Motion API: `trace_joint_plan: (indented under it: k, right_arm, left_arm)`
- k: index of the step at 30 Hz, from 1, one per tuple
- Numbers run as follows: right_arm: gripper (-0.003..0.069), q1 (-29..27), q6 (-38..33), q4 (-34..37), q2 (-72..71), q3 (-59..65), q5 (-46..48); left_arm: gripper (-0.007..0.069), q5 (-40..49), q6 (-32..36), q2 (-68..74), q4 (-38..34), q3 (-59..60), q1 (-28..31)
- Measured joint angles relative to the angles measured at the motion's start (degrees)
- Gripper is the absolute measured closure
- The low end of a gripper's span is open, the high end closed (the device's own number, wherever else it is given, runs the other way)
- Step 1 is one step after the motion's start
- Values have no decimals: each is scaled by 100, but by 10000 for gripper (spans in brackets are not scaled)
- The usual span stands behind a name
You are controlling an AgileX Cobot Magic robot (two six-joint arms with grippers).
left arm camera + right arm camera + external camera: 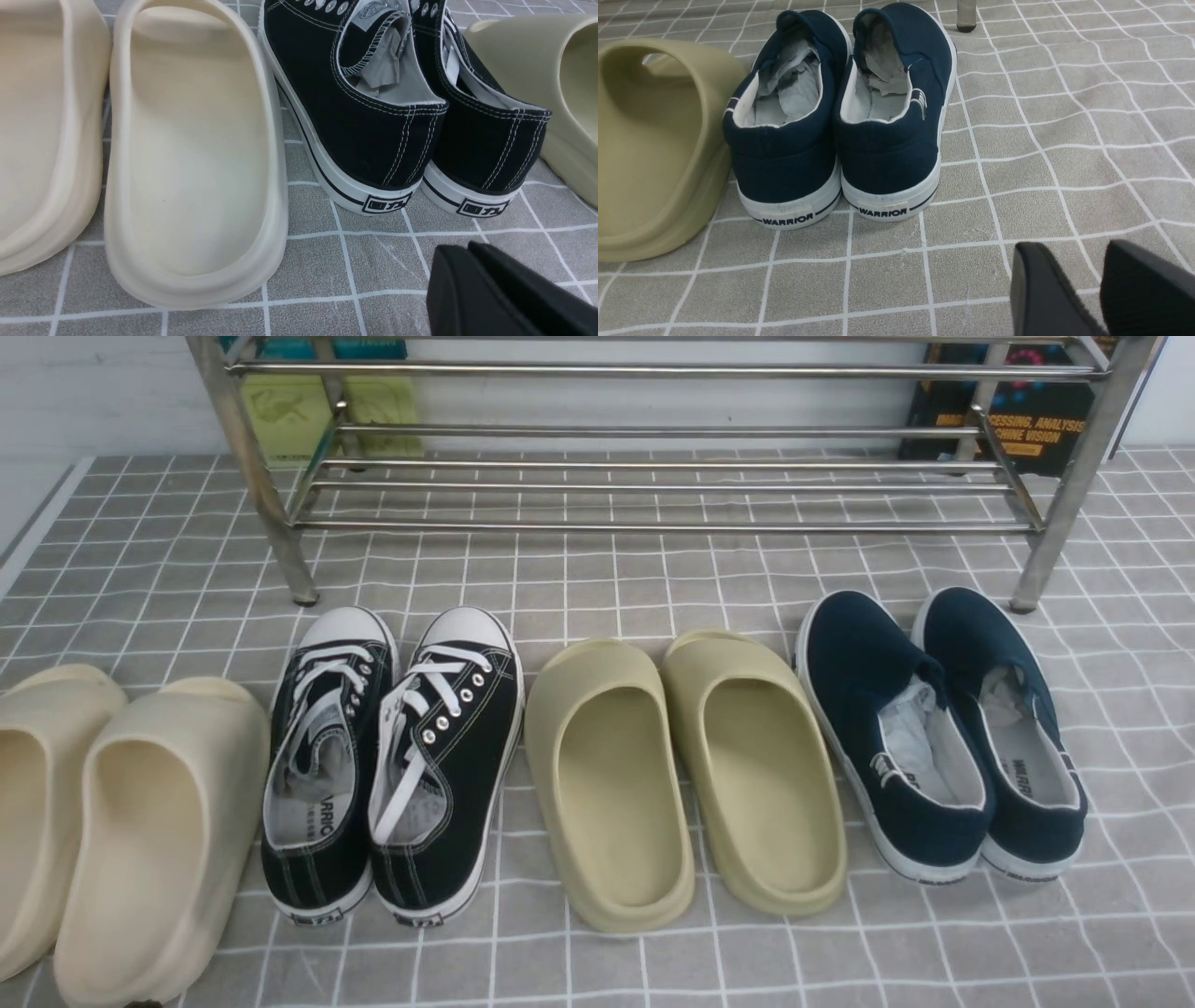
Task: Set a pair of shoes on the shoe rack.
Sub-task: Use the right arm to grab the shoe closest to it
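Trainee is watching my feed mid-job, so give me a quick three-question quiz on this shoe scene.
1. True or false: the navy slip-ons stand on the checked cloth in front of the shoe rack.
2. Which pair is next to them? A black lace-ups, B olive slides, C cream slides.
3. Fill in: their heels face the ___ wrist camera.
Key: 1 true; 2 B; 3 right.

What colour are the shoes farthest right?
Navy blue shoes, white soles; clearest in right wrist view.
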Motion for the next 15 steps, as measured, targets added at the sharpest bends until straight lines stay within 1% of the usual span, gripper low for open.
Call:
trace_joint_plan:
  k: [6,8,9,10,11,12,13,14,15]
  right_arm:
    - [419,0,0,0,0,0,-16]
    - [419,0,0,7,0,29,-239]
    - [419,0,0,20,0,56,-543]
    - [419,0,0,20,0,63,-543]
    - [419,0,0,26,0,63,-1019]
    - [419,0,0,26,0,63,-1106]
    - [419,0,0,14,0,63,-1981]
    - [419,0,0,1,0,63,-2388]
    - [419,0,0,-8,0,63,-2491]
  left_arm:
    - [580,0,0,0,0,0,0]
    - [575,0,0,0,0,0,0]
    - [574,0,0,0,0,0,0]
    - [574,0,0,0,0,0,0]
    - [572,0,0,0,0,0,0]
    - [571,0,0,0,0,0,0]
    - [570,0,0,0,0,0,0]
    - [568,0,0,0,0,0,0]
    - [568,0,0,0,0,0,0]
